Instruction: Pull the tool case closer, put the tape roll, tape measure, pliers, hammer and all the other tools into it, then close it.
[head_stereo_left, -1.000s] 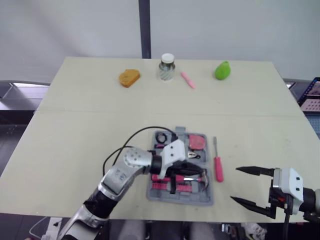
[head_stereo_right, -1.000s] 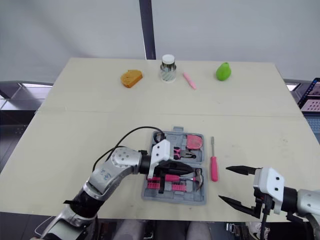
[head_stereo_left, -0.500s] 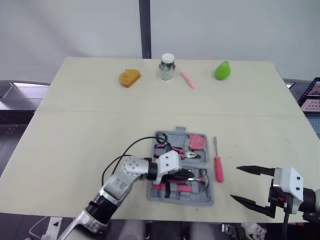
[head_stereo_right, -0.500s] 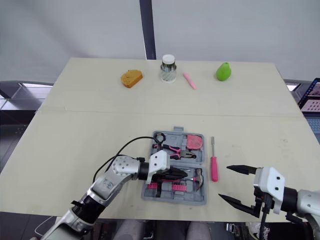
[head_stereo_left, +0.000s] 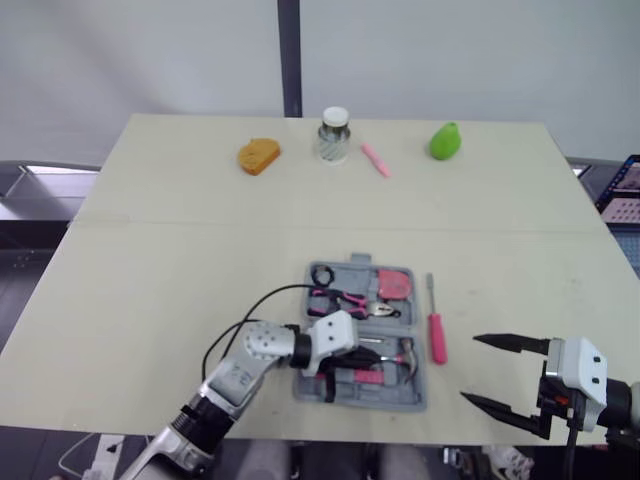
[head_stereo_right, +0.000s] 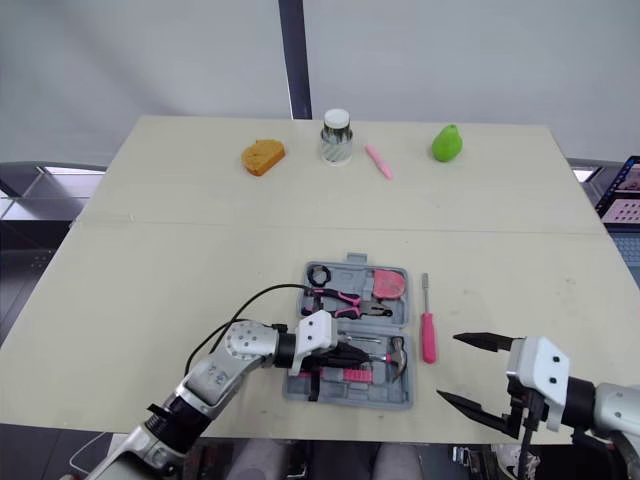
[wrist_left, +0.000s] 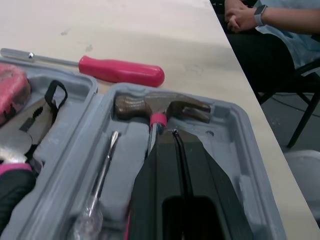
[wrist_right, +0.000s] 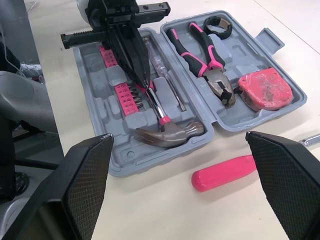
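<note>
My left end effector (wrist_left: 176, 135) sits inside the case (head_stereo_right: 345, 395), fingers pressed together along the hammer (wrist_left: 160, 106) handle. I can't tell whether they pinch it or just rest on it. The hammer lies in its slot in the near half of the case. The pliers (wrist_right: 200, 55), tape measure (wrist_right: 265, 90) and tape roll (wrist_right: 218, 27) are in the far half.

One pink screwdriver (head_stereo_left: 437, 335) is on the desk (head_stereo_left: 200, 250) just right of the case. My right end effector (head_stereo_left: 468, 368) hangs wide open, right of the case and nearer me.

I judge the screwdriver light and stiff. Its smooth round handle is likely to roll, so I'd pinch across the middle of the handle.
</note>
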